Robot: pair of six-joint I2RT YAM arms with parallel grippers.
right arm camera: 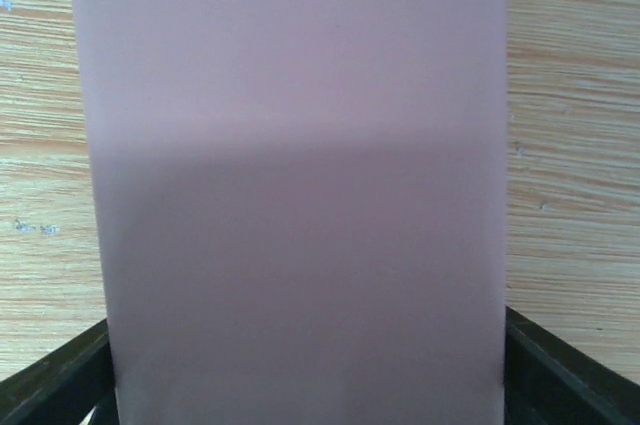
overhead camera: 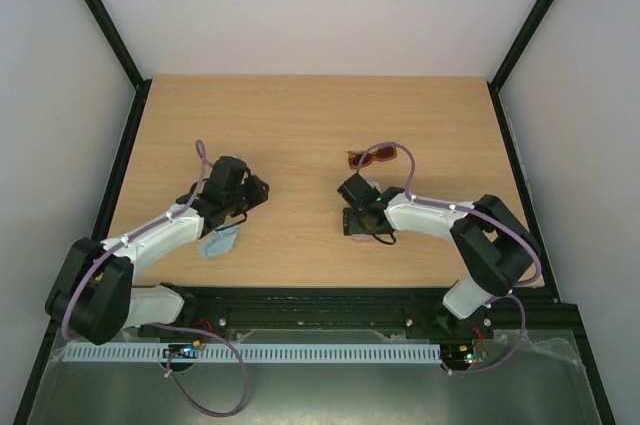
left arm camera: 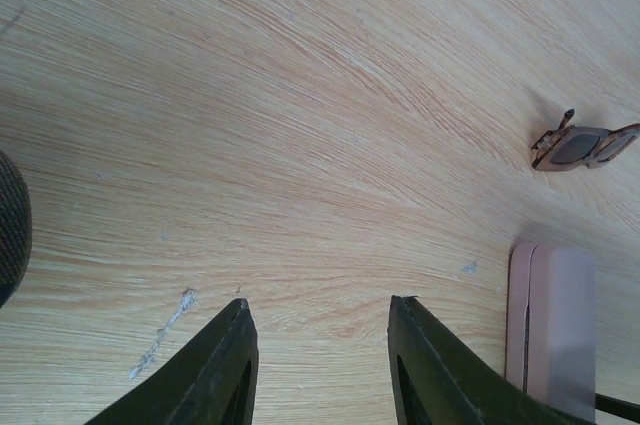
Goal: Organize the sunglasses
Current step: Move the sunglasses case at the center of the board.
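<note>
Brown sunglasses (overhead camera: 378,156) on table (overhead camera: 300,115), right pincer (overhead camera: 362,217) clasping pink case (right arm camera: 300,145)

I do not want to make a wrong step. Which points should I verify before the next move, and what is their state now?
1. Left tool open, nothing between its fingers: ok.
2. Pink case lies between the fingers of the right tool: ok.
3. Right tool grips the pink case firmly: cannot tell.
4. Brown sunglasses lie free on the table, apart from both tools: ok.
</note>
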